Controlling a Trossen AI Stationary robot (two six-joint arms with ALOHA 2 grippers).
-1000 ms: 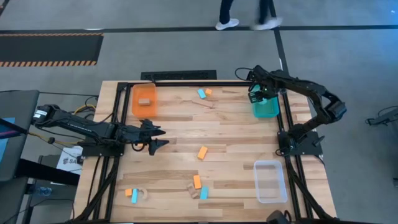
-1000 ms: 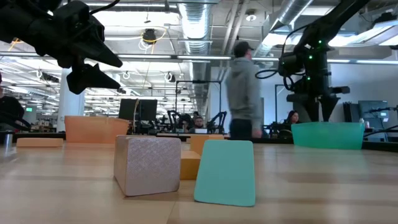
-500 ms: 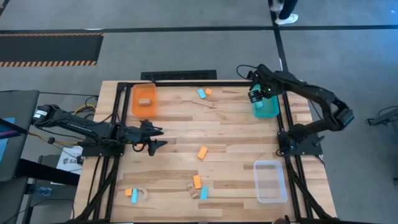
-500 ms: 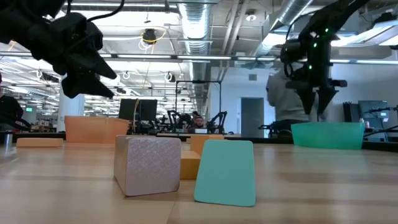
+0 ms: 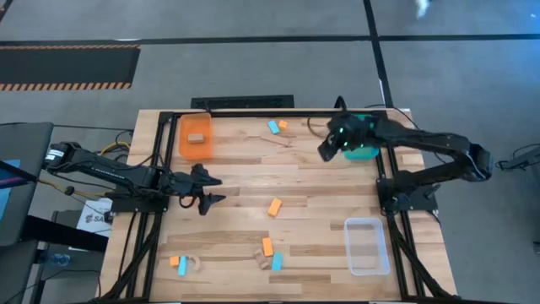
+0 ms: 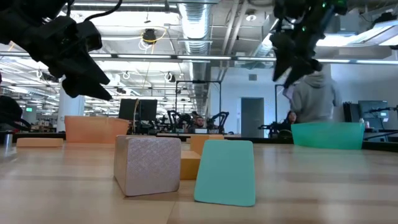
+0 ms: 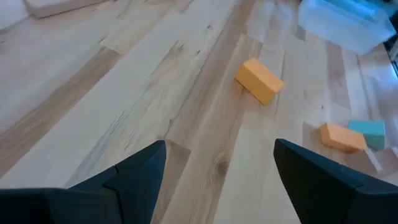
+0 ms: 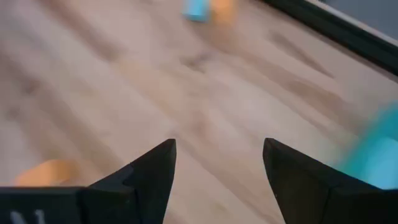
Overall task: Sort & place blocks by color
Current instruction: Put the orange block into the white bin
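The left gripper [image 5: 211,191] hangs over the table's [image 5: 236,228] left-middle with its fingers spread and nothing between them. An orange block [image 5: 274,207] lies ahead of it, apart from the fingertips; in the left wrist view this block [image 7: 259,80] sits just beyond the parted fingers. The right gripper [image 5: 324,150] hovers beside the teal tray [image 5: 364,152], jaws apart and empty. A blue block [image 5: 273,127] and a small orange block [image 5: 283,124] lie touching each other, farther off from the right gripper.

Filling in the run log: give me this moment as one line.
left gripper: open, empty, left-centre of table | right gripper: open, empty, beside teal tray | orange block: mid-table, loose
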